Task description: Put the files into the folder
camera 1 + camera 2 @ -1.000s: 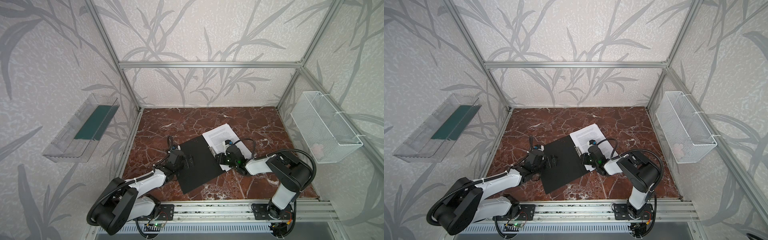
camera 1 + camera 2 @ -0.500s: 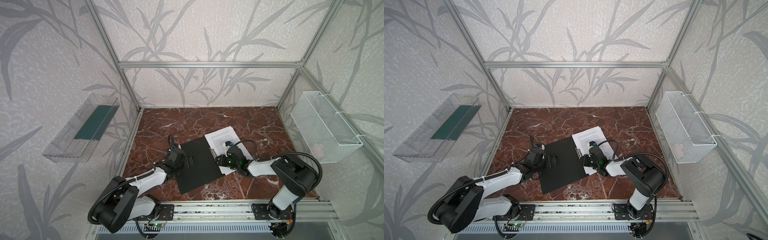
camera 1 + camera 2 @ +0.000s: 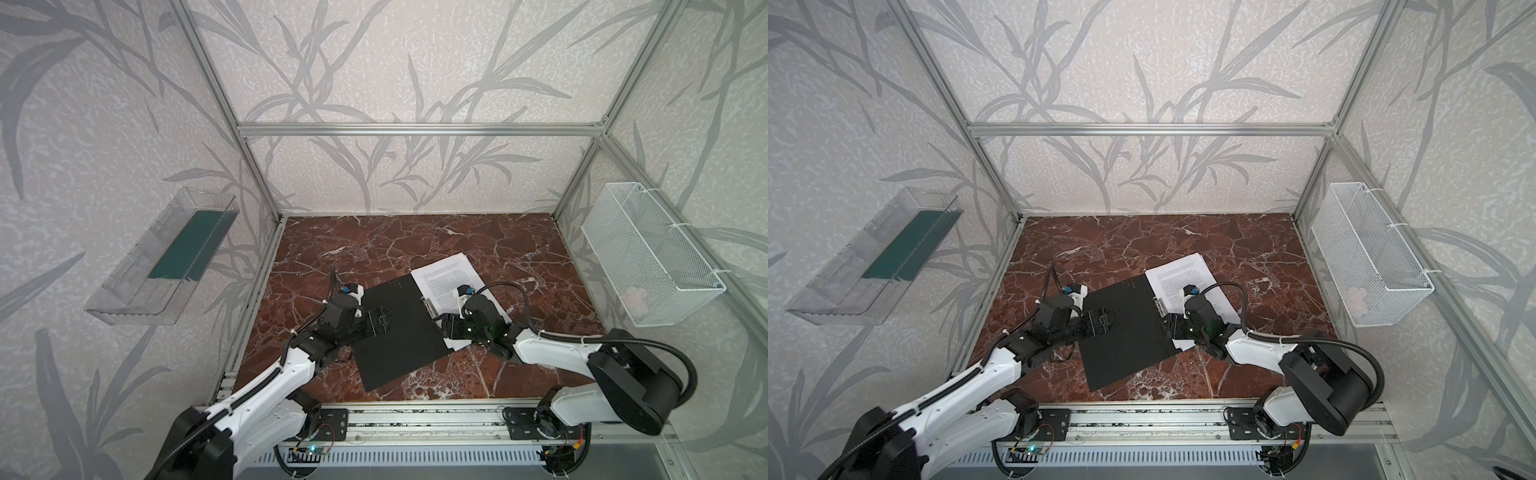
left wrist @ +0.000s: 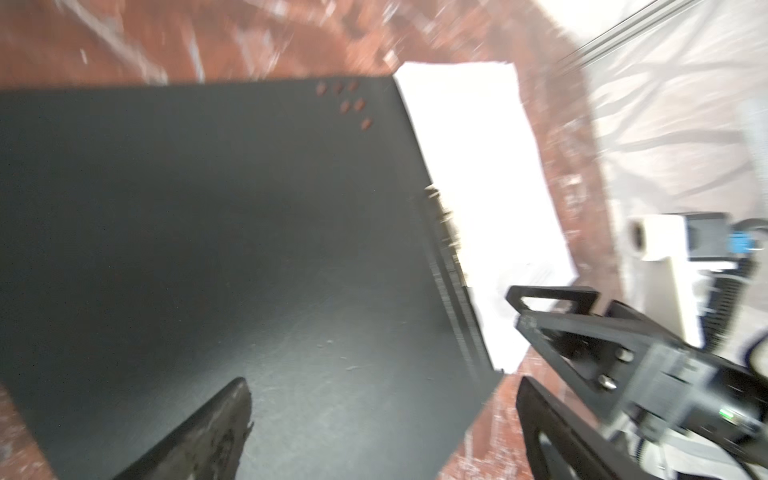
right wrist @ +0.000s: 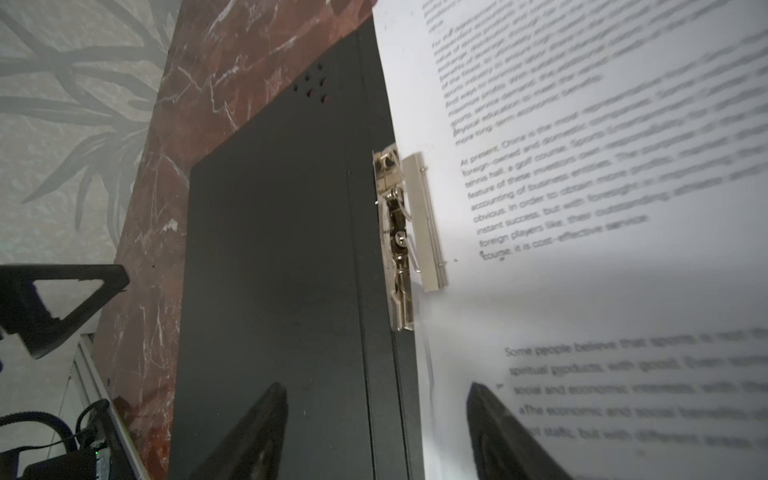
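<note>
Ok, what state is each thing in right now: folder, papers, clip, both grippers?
folder: open, flat, black inside up.
files: stacked beside the clip, print up.
clip: bar over the files' edge; locked or not, cannot tell.
left gripper: open, over the folder.
right gripper: open, holding nothing.

The left tool [image 3: 381, 319] and the right tool [image 3: 444, 329] sit low, reaching inward with their tips pointing toward each other, near but apart, both with jaws spread wide, gripping nothing.

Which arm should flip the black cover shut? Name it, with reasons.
Left, probably: the left gripper is open over the free edge of the folder; the right gripper sits open at the spine, by the files.
</note>
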Controlling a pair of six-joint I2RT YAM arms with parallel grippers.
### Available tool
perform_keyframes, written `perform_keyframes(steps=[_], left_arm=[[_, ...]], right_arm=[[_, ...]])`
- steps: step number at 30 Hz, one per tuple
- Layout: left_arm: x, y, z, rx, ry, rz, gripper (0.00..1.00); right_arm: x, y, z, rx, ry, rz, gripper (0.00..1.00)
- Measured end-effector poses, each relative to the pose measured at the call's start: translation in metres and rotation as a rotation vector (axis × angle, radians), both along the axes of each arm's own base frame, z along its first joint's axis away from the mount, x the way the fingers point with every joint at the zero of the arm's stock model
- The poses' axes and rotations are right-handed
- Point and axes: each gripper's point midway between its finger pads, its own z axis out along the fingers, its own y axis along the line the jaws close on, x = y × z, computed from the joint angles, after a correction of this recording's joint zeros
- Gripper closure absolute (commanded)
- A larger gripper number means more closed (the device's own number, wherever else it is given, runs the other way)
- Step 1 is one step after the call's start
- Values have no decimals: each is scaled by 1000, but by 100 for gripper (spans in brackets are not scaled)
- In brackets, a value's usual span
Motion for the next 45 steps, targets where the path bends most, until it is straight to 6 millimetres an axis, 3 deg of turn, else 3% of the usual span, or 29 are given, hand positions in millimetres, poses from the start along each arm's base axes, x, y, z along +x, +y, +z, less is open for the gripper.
perform_keyframes(steps=[3, 7, 9, 13, 18, 24, 30, 39, 43, 45], left_arm=[[-9, 17, 26, -42, -79, 64, 1], [-28, 38, 16, -56, -58, 140, 1], [-37, 45, -3, -43, -5, 168, 1], [-53, 55, -41, -13, 103, 205, 1], [-62, 59, -75, 18, 201, 219, 1], [-61, 51, -88, 18, 249, 195, 1], [-55, 44, -87, -17, 230, 182, 1], [-43, 45, -84, -58, 169, 207, 1], [-45, 43, -75, -67, 169, 193, 1], [-42, 42, -59, -65, 158, 183, 1]], right_arm=[[18, -13, 35, -61, -95, -36, 1], [60, -53, 69, -110, -180, -152, 1], [76, -83, 65, -128, -166, -222, 1], [94, -141, 31, -179, -58, -349, 1], [88, -165, -3, -190, 51, -373, 0], [82, -169, -36, -146, 174, -351, 3], [102, -149, -34, -31, 154, -285, 11], [112, -147, -32, 12, 125, -292, 14], [112, -147, -32, 9, 123, -294, 14], [113, -146, -32, -2, 119, -298, 14]])
